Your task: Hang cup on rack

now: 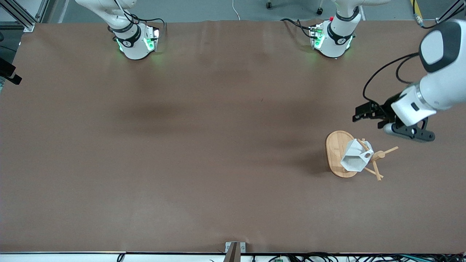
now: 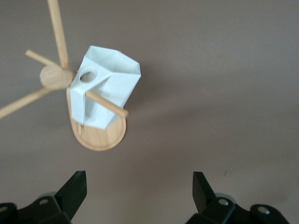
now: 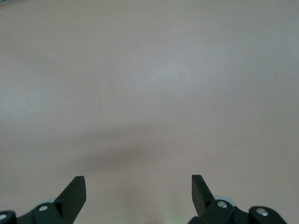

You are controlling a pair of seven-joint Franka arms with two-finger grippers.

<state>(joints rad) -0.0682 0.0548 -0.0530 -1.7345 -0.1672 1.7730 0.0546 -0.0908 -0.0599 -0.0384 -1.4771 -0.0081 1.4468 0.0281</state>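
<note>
The cup (image 1: 355, 157) hangs on the rack (image 1: 336, 145), toward the left arm's end of the table and in the nearer half of it as the front camera sees it. One thin peg (image 2: 106, 103) runs through or against the cup's handle; the round hole (image 2: 87, 75) in the handle sits just beside the top of the post, and the cup's body tilts out over the oval wooden base. Nothing else touches the cup. The left gripper (image 1: 364, 113) is in the air over bare table just beside the rack, apart from both cup and pegs, with its fingers (image 2: 74, 189) spread wide and holding nothing. By the look of it the hanging step is done and the step in hand is the release and pull-back. The next move calls only for lifting the left arm clear without brushing the pegs, since a knock could tip the cup off. The right gripper (image 3: 138, 186) waits over bare table, its fingers wide apart and empty; in the front view only that arm's base shows.
</note>
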